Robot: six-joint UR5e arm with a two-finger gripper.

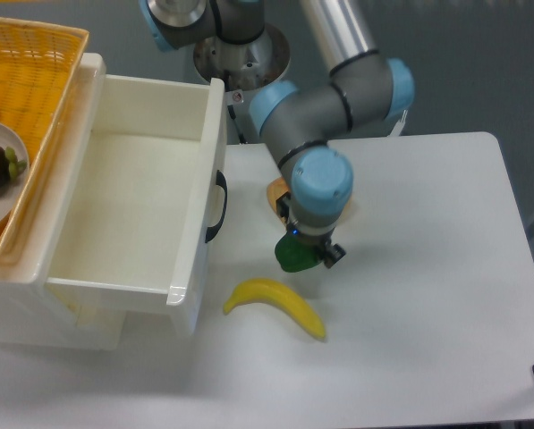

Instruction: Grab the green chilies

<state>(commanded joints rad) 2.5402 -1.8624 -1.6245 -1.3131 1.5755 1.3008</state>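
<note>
The green chilies (293, 257), a small glossy dark-green pepper-shaped toy, hang in my gripper (308, 254) above the white table (428, 295), just right of and above the banana. The gripper is shut on it, with the fingers mostly hidden under the blue wrist. The arm's wrist covers the yellow pepper; only an edge of the orange pepper (275, 191) shows behind it.
A yellow banana (275, 304) lies on the table below the gripper. A white open drawer (132, 206) with a black handle (218, 206) stands at the left. A yellow basket (21, 80) with a plate and dark fruit is at the far left.
</note>
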